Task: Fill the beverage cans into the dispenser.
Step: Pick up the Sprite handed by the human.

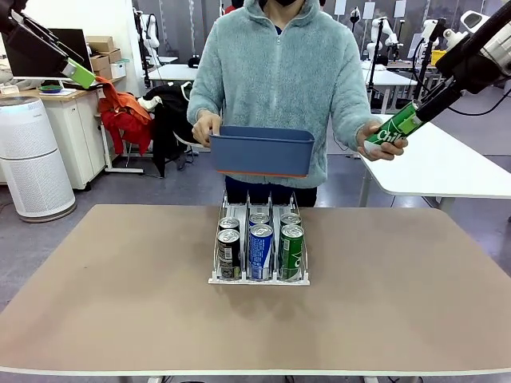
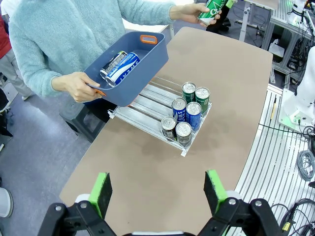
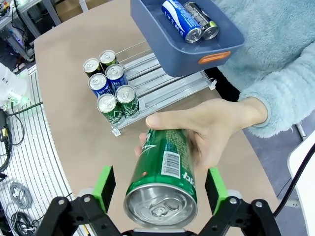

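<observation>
Right gripper (image 3: 158, 189) at lower centre is closing on the green can (image 3: 165, 177) (person's hand (image 3: 211, 130) still holding): handover, then lane placement.

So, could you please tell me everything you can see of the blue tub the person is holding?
The blue tub is a rectangular plastic bin with rounded corners and an orange handle insert at one end. The person's hand grips the other end and holds it tilted in the air above the far end of the dispenser. Two cans lie on their sides inside, a blue one and a darker one.
</observation>
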